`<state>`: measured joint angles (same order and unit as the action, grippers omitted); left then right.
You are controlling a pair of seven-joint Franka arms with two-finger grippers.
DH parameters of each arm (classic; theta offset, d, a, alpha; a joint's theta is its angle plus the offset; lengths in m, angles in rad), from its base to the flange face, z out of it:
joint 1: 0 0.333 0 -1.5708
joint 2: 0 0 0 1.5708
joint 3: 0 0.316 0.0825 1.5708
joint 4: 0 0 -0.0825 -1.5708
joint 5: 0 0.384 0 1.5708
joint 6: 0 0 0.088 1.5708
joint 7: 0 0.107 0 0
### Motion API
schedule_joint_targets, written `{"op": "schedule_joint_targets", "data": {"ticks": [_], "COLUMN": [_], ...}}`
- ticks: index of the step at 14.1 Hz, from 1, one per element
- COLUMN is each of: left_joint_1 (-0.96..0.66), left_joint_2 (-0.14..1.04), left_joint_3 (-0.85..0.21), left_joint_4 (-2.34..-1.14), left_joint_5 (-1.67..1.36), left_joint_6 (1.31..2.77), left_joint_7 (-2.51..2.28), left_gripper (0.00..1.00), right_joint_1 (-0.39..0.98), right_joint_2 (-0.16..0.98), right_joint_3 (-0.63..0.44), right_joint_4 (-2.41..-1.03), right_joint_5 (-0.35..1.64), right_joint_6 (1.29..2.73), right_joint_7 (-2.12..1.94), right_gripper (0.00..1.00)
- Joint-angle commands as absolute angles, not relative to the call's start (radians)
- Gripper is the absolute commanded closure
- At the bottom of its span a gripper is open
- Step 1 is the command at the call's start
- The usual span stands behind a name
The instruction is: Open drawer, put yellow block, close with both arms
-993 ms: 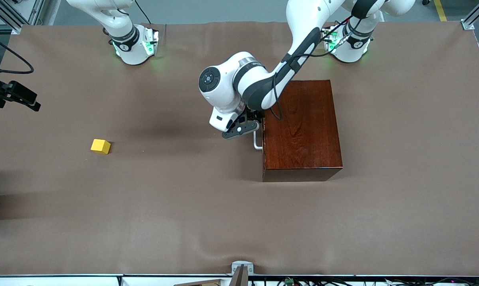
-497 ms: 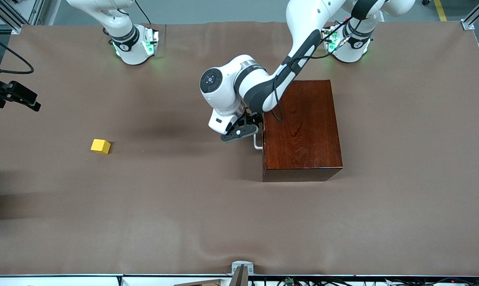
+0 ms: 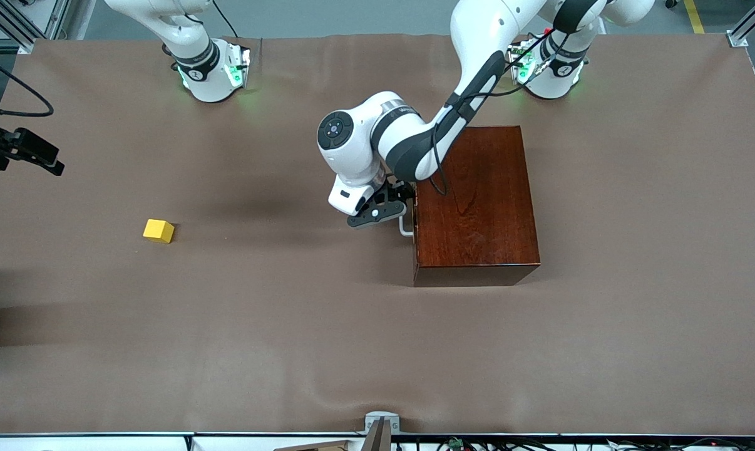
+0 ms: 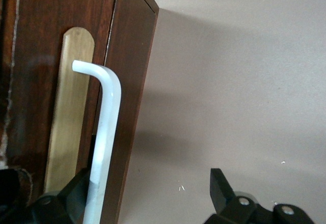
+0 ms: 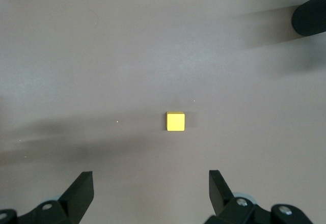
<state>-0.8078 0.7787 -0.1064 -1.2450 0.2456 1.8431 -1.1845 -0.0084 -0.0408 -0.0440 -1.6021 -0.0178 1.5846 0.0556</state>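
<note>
Left arm (image 3: 477,62) reaches down, wrist bent, left gripper (image 4: 147,196) low with fingers spread. Right gripper (image 5: 151,193) hangs high, fingers apart, pointing straight down.

- drawer (image 3: 414,216) shut in wooden box (image 3: 474,203), handle (image 3: 405,227) facing right arm's end
- left gripper (image 3: 387,210) at handle
- yellow block (image 3: 158,230) on table (image 3: 290,326), well apart, toward right arm's end

Left gripper (image 3: 387,216) moved closer to drawer handle (image 3: 404,227), fingers (image 4: 224,193) straddling bar.
</note>
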Motion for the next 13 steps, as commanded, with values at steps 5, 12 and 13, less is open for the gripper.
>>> {"op": "schedule_joint_targets", "data": {"ticks": [5,12,13], "left_joint_1": [-0.816,-0.816,-0.818], "left_joint_2": [0.796,0.798,0.798], "left_joint_3": [-0.118,-0.124,-0.124], "left_joint_4": [-1.207,-1.197,-1.197], "left_joint_5": [0.272,0.267,0.267], "left_joint_6": [1.881,1.933,1.951], "left_joint_7": [-1.218,-1.235,-1.244], "left_gripper": [0.00,0.00,0.00], "right_joint_1": [-0.002,-0.002,-0.002], "right_joint_2": [-0.034,-0.034,-0.034], "right_joint_3": [-0.046,-0.046,-0.046], "right_joint_4": [-1.591,-1.591,-1.591], "right_joint_5": [-0.017,-0.017,-0.017], "right_joint_6": [1.578,1.577,1.577], "right_joint_7": [0.063,0.063,0.063], "right_gripper": [0.00,0.00,0.00]}}
